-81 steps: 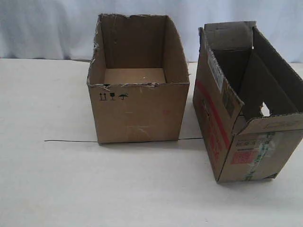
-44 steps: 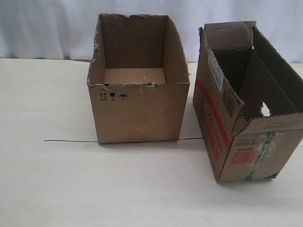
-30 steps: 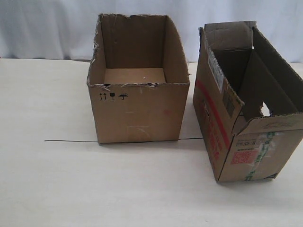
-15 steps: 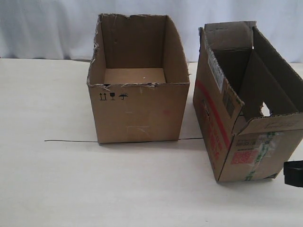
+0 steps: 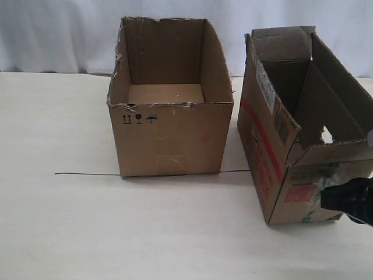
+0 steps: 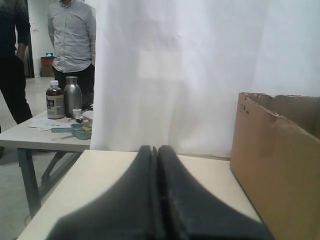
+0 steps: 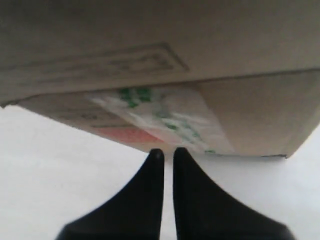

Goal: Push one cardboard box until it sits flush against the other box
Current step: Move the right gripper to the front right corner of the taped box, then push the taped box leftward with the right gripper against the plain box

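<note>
The cardboard box point(image 5: 262, 137), narrow and tall with a red side stripe, red label and green-printed tape, stands at the right, turned at an angle. A gap separates it from the other box point(image 5: 172, 137), the wider carton with black symbols. My right gripper point(image 5: 327, 198) is shut and empty, low in front of the narrow box's labelled end near its right corner. In the right wrist view its tips point(image 7: 168, 151) almost touch the taped face point(image 7: 165, 117) of that box. My left gripper point(image 6: 155, 150) is shut and empty, with the other box point(image 6: 277, 170) to one side; it is out of the exterior view.
A thin black line point(image 5: 87, 174) runs across the table under the wide box. A white curtain point(image 5: 58, 35) hangs behind. The left wrist view shows a side table point(image 6: 45, 137) with bottles and people standing beyond it.
My right gripper came in from the right edge and moved left, up to the labelled end of the narrow box. Neither box has shifted.
</note>
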{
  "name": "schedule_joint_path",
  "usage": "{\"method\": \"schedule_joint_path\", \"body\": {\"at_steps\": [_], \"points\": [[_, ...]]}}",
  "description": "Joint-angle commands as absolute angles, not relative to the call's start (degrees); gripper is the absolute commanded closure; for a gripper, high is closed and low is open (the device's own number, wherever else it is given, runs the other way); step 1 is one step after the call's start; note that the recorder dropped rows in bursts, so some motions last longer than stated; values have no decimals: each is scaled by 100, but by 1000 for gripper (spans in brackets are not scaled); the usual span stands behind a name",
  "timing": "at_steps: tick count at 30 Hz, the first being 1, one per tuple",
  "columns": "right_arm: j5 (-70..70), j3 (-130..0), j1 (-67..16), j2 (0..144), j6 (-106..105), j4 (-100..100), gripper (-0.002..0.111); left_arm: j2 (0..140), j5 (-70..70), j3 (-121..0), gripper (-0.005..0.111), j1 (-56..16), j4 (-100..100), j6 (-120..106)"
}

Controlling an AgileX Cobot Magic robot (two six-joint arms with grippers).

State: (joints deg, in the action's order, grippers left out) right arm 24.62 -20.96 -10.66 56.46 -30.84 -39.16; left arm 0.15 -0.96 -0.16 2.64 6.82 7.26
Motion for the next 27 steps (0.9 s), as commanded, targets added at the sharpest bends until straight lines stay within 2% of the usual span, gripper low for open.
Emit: {"method": "schedule_joint_path", "body": {"at_steps": [1, 11, 20, 27], "points": [[1864, -2084, -1079, 5989, -3855, -4583, 103, 0, -91, 0, 107, 261, 684, 740], [1471, -2114, -1079, 6683, -5560, -6424, 103, 0, -91, 0, 107, 261, 686, 740], [1755, -2471, -1079, 7398, -7956, -8869, 103, 0, -91, 0, 107, 261, 686, 740], [1889, -2881, -1079, 8027, -8163, -9061, 103, 0, -91, 0, 107, 261, 686, 740]]}}
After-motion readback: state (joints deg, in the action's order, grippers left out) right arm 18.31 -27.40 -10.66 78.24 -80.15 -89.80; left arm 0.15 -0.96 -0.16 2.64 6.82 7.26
